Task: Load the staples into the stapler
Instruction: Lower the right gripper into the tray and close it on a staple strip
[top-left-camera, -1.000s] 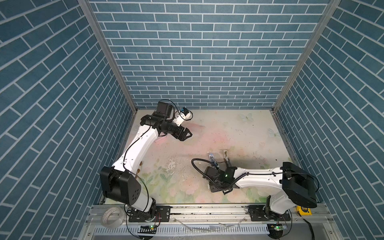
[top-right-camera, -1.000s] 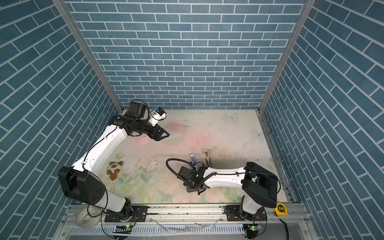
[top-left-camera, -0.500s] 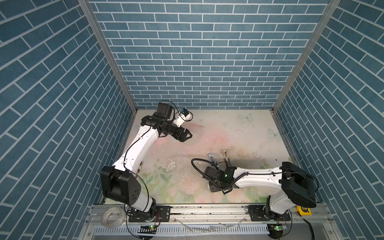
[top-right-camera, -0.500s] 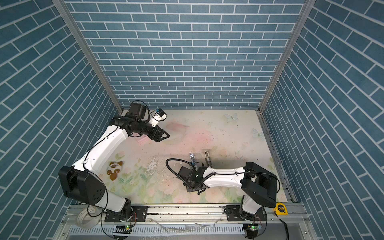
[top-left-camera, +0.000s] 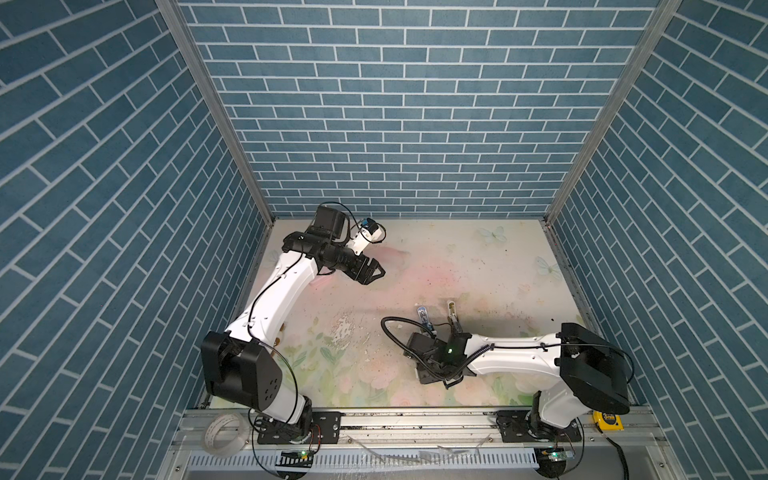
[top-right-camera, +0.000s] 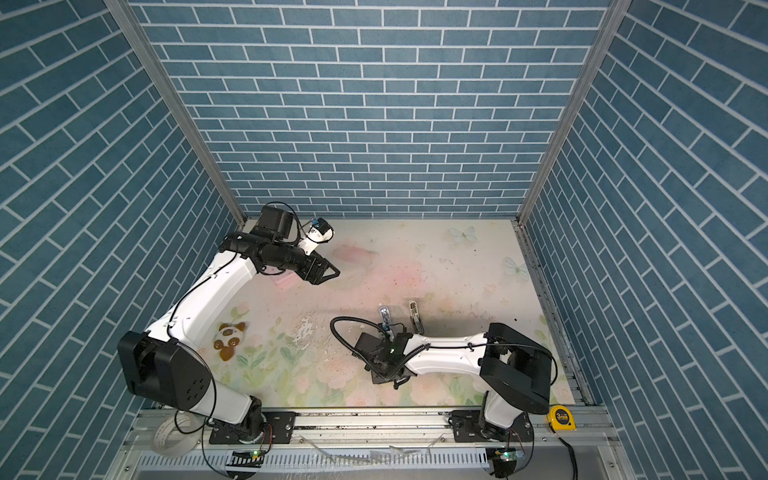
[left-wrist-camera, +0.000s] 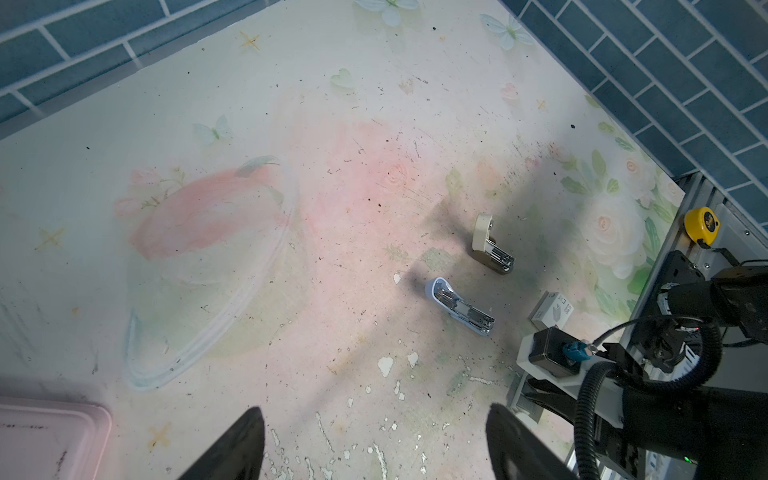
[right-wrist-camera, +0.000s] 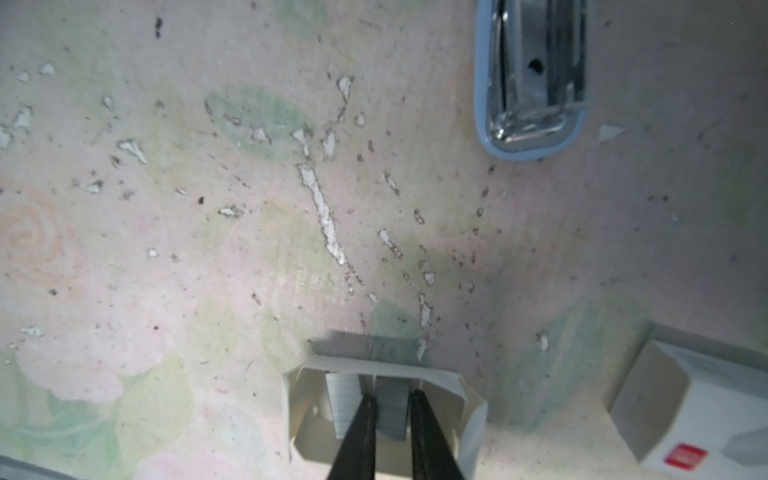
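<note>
In the right wrist view a small white cardboard tray (right-wrist-camera: 471, 409) lies on the floral mat with two grey strips of staples side by side in it. My right gripper (right-wrist-camera: 392, 409) reaches down into the tray, its black fingers pressed against both sides of one strip of staples (right-wrist-camera: 391, 397); the other strip (right-wrist-camera: 343, 401) lies free beside it. The blue stapler (right-wrist-camera: 532, 83) (top-left-camera: 423, 316) lies opened flat just beyond the tray, its metal channel upward. My left gripper (top-left-camera: 376, 272) (left-wrist-camera: 374, 415) hovers open and empty at the back left, far from both.
A beige stapler (top-left-camera: 452, 313) (left-wrist-camera: 492, 245) lies next to the blue one. A white sleeve with a red mark (right-wrist-camera: 698, 411) stands close beside the tray. A pink tray (left-wrist-camera: 50, 436) lies under the left arm. A yellow tape measure (top-left-camera: 607, 419) sits on the front rail.
</note>
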